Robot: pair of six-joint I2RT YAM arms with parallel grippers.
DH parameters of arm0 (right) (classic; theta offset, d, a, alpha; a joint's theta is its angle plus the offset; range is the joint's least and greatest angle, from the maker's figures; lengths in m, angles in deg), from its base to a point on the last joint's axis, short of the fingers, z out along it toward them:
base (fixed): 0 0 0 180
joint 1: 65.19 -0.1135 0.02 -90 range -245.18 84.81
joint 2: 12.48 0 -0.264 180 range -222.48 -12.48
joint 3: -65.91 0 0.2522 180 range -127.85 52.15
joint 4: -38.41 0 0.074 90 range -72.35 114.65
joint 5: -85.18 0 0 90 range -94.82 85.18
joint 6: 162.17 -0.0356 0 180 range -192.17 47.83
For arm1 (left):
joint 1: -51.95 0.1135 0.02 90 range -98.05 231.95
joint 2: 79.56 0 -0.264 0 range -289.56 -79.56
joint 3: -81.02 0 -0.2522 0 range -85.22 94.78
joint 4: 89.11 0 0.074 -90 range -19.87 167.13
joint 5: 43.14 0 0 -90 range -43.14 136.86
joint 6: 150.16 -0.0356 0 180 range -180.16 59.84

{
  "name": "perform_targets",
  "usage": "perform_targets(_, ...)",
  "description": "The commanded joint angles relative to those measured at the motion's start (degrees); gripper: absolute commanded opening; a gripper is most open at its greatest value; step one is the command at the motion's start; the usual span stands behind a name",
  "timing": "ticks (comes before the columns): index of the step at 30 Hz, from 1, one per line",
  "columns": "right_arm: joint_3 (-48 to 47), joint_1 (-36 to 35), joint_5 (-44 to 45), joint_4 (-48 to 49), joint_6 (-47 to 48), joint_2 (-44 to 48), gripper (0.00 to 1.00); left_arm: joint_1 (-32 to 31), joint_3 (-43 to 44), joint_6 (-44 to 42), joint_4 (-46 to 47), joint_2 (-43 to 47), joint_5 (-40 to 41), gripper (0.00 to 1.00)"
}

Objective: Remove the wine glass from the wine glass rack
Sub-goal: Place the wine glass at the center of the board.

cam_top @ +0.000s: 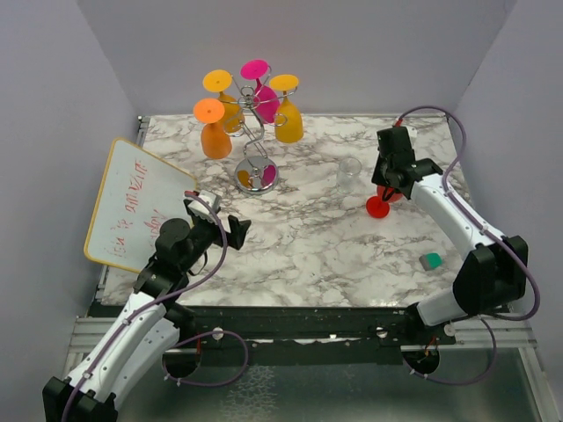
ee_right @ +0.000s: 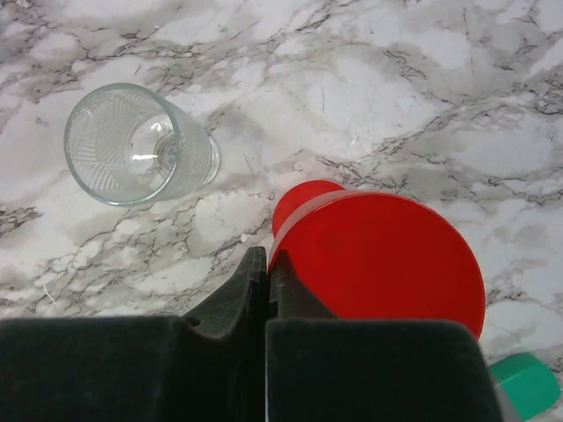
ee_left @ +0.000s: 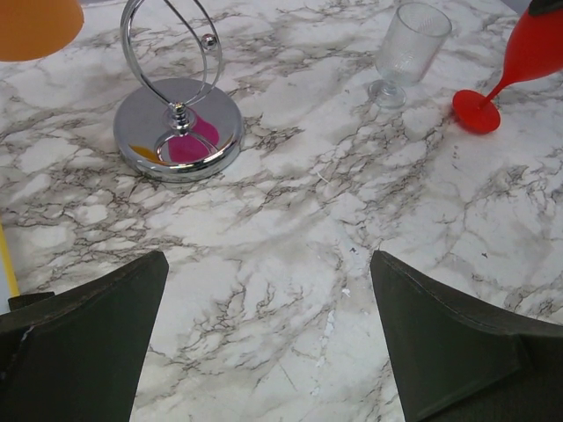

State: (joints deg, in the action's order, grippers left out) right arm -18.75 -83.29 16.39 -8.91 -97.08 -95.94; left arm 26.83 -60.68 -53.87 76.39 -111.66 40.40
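Four glasses [cam_top: 215,141] on one rack [cam_top: 256,176], plus one red glass [cam_top: 377,207], one clear glass [ee_left: 406,44]
Right claw [ee_right: 266,272] shut, touching the red glass mid-right; left claw [ee_left: 268,264] wide open, empty.

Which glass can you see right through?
The clear glass, standing alone on the table between the rack and the red glass. Every other glass is coloured: orange, yellow, pink or red.

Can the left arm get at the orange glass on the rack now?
Probably yes: the left gripper is open, and only bare marble lies between it and the orange glass hanging on the rack.
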Motion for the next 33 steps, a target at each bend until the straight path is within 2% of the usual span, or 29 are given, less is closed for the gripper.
perform_targets(1, -5.0, 0.1, 0.6, 2.3, 1.9, -4.4, 0.01, 0.3, 0.7, -0.5, -1.3, -0.4, -2.9, 0.99)
perform_targets(11, -12.5, 0.1, 4.9, 1.0, 4.8, -13.2, 0.01, 0.5, 1.1, -0.6, -1.9, -2.4, -3.2, 0.99)
perform_targets(16, -15.6, 0.1, -0.5, 1.1, 6.9, -16.4, 0.01, 0.5, 0.8, -0.7, -1.6, -2.0, -3.0, 0.99)
perform_targets(22, -17.9, 0.1, -0.5, -0.8, 6.8, -19.0, 0.00, 0.5, 0.6, -0.6, -1.7, -1.8, -2.3, 0.99)
perform_targets(27, -20.5, 0.1, -3.9, -3.1, 9.3, -20.6, 0.01, 0.5, 0.5, -0.9, -1.8, -1.8, -1.9, 0.99)
perform_targets(30, -22.5, 0.1, -3.4, -5.3, 9.2, -21.4, 0.09, 0.5, 0.5, -0.9, -1.8, -1.8, -1.7, 0.99)
perform_targets(33, -24.4, 0.1, -5.6, -7.4, 9.4, -22.1, 0.24, 0.5, 0.5, -1.2, -1.7, -2.0, -1.8, 0.99)
